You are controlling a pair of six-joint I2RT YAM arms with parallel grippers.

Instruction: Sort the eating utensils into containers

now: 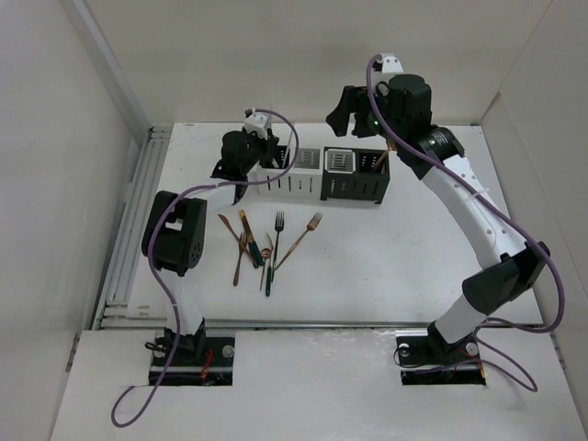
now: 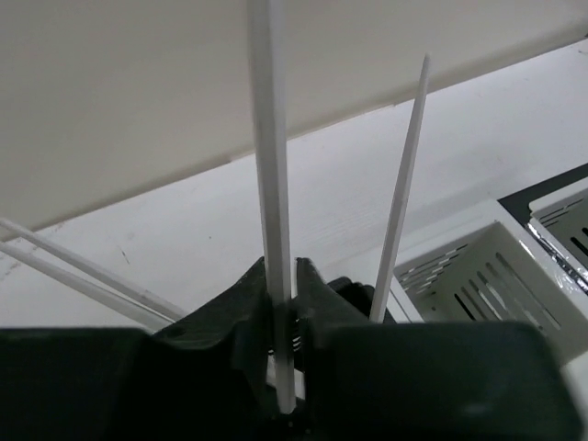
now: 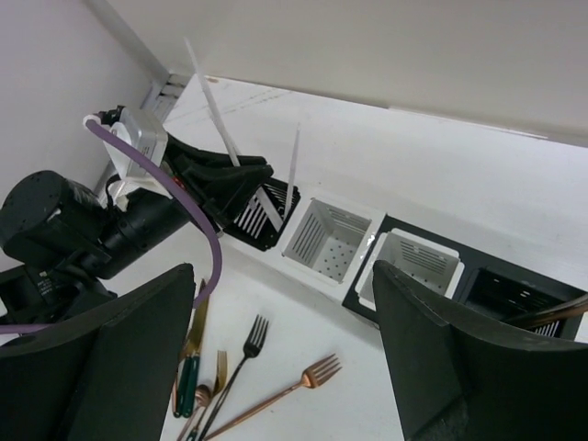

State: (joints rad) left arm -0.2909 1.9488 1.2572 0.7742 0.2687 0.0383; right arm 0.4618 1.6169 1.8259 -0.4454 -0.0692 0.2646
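My right arm (image 1: 469, 211), white links with black joints, rises from its base, bends at the elbow and reaches back above the black end of the caddies. Its wrist is tipped downward. My left arm (image 1: 179, 239), built the same way with a purple cable (image 1: 170, 207) looped along it, stretches forward to the pale end of that row.

On the flat white table (image 1: 432, 266) stands the row of four square slotted caddies (image 1: 322, 179), joined side by side. The two on the left are pale and the two on the right are black. All have thin walls cut with narrow slots, and the one open pale caddy has a dotted floor. A copper-coloured utensil handle (image 3: 551, 312) leans in the far right black one.

On the near side of the row lies a loose cluster of slim metal eating utensils (image 1: 266, 253), overlapping one another. Among them are a long copper fork (image 1: 296, 241) and a black fork (image 1: 278, 230).

My right claw (image 3: 285, 276) stands wide apart over the caddies, and its blunt matte black fingers (image 3: 101, 367) have nothing between them. My left claw (image 2: 280, 276) is clamped on a thin white stick (image 2: 271, 138), smooth and straight, which rises from the pinch. A second white stick (image 2: 404, 184) tapers to a point and stands tilted just beside it. From my right wrist its foot appears to sit in the leftmost caddy.
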